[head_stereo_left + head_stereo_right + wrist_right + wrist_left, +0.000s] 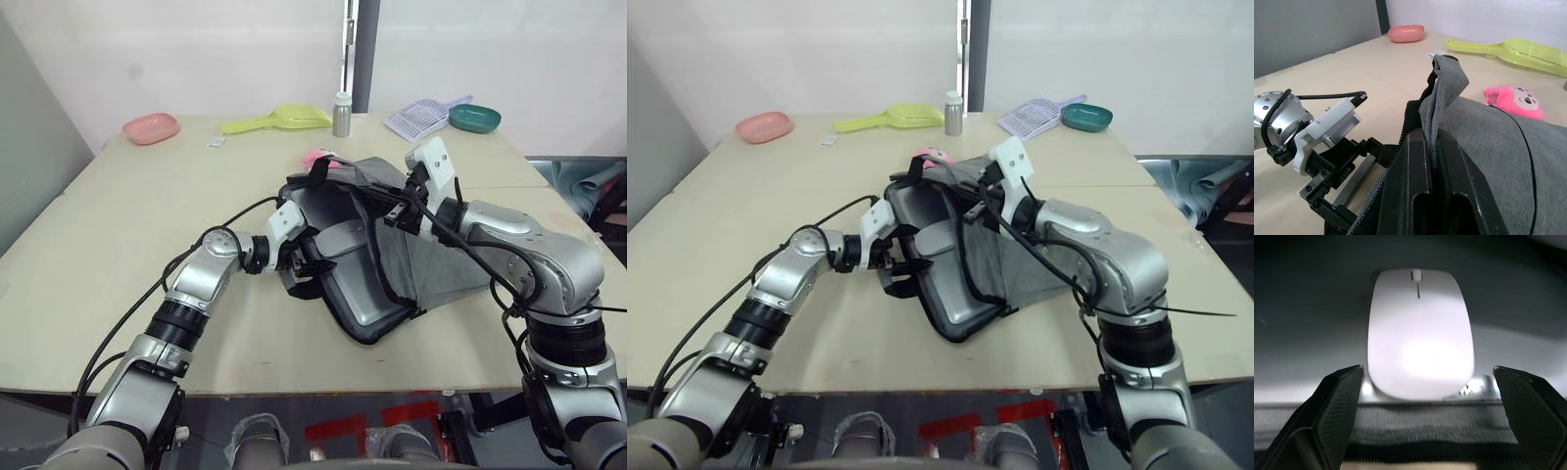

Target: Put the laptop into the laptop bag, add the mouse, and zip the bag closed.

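Mouse (pixel 1420 333) lies on laptop (pixel 367 294) inside bag (pixel 441 259), left hand (pixel 1432 396) open; flap is pinched by right hand (pixel 1432 147). Slip risks flap dropping.

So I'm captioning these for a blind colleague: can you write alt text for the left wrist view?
A white mouse lies on the silver laptop inside the grey laptop bag, just beyond the bag's open edge. The left gripper has its two black jaws spread wide, one on each side of the mouse's near end, not touching it.
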